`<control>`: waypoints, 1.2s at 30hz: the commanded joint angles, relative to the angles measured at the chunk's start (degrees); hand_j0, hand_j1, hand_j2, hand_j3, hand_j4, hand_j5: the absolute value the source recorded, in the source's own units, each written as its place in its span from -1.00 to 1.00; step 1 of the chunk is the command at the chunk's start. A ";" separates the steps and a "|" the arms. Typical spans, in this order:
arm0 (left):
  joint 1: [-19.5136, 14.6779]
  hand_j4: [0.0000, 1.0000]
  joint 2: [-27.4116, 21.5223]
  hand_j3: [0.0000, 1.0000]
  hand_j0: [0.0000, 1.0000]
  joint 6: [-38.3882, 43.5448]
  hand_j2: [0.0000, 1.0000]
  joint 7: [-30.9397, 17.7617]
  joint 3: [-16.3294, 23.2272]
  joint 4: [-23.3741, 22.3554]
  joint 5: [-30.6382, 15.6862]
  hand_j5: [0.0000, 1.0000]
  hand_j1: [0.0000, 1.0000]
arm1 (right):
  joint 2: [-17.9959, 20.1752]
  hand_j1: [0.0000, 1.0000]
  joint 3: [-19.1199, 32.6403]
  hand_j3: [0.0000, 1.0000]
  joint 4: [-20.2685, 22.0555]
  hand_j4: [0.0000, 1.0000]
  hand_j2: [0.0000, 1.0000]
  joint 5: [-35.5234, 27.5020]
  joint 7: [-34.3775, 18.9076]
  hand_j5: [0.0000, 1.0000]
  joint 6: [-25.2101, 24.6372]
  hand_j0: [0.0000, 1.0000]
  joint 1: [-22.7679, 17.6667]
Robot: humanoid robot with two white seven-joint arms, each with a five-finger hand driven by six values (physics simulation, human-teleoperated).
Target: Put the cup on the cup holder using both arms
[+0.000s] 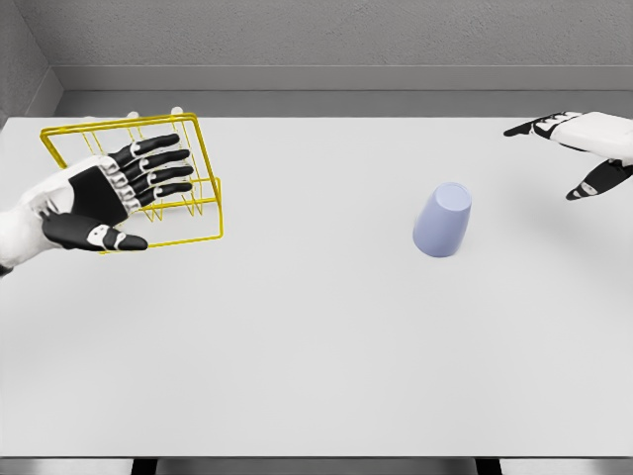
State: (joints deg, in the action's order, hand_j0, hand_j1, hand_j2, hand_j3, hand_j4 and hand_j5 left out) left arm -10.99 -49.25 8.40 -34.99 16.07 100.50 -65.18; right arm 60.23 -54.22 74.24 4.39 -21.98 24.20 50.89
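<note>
The cup (442,221) stands nearer the right hand (584,148) – below it, toward the middle – both hands spread, holding nothing.

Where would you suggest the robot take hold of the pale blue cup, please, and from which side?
Probably around the cup's tapered side wall, coming from the right with the open right hand, which is nearer. The cup appears to stand upside down on the white table, closed base up, so there is no rim to hook; its round wall suits a wrap of fingers and thumb.

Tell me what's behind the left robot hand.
The yellow wire cup holder shows behind the left robot hand. The hand covers the holder's left middle, so that part is hidden.
</note>
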 commanded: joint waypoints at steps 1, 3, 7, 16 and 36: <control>0.00 1.00 4.07 1.00 1.00 0.04 1.00 -0.01 3.18 0.14 2.95 1.00 1.00 | 0.06 1.00 -0.09 1.00 0.02 1.00 1.00 -0.26 0.09 1.00 -0.03 1.00 0.00; -0.26 1.00 5.83 1.00 1.00 0.04 1.00 -0.01 4.76 0.31 5.15 1.00 1.00 | 0.06 1.00 -0.09 1.00 0.02 1.00 1.00 -0.26 0.09 1.00 -0.03 1.00 0.00; -0.26 1.00 7.41 1.00 1.00 -0.05 1.00 -0.01 4.85 0.49 5.59 1.00 1.00 | 0.15 1.00 -0.18 1.00 0.11 1.00 1.00 0.09 -0.26 1.00 -0.03 1.00 0.00; -0.44 1.00 10.93 1.00 1.00 -9.37 1.00 -0.01 8.37 0.58 9.81 1.00 1.00 | 0.24 1.00 -0.97 1.00 -1.38 1.00 1.00 0.35 0.18 1.00 10.80 1.00 0.53; 0.09 1.00 12.60 1.00 1.00 -11.12 1.00 -0.01 11.62 0.49 28.97 1.00 1.00 | -1.61 1.00 -9.06 1.00 -11.49 1.00 1.00 -0.26 20.04 1.00 10.80 1.00 -1.49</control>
State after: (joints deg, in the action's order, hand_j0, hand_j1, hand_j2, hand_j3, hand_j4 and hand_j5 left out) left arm -10.81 -37.36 -1.05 -35.00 27.65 100.98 -37.78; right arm 58.89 -60.34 64.31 4.60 -7.89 35.08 49.31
